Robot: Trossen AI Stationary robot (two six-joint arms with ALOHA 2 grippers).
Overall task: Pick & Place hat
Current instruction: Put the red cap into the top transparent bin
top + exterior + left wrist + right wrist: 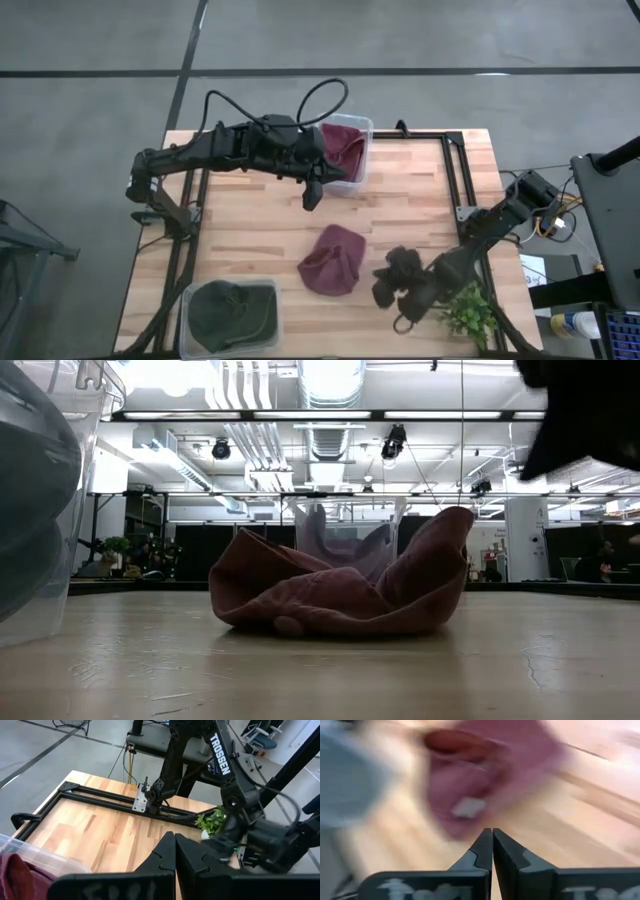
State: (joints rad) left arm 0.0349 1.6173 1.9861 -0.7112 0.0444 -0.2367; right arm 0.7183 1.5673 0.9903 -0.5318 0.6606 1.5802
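Observation:
A maroon hat (333, 260) lies crumpled on the wooden table near its middle; it also shows in the low view (340, 588) and, blurred, in the right wrist view (480, 775). My right gripper (382, 288) is shut and empty, just to the hat's right, above the table. My left gripper (312, 195) is shut and empty, raised beside the far clear bin (350, 152), which holds another maroon hat (340, 145).
A clear bin (232, 315) with a dark green hat (230, 312) stands at the near left. A small green plant (470, 312) sits at the near right. A black metal frame (455, 175) runs along the table's right and far sides.

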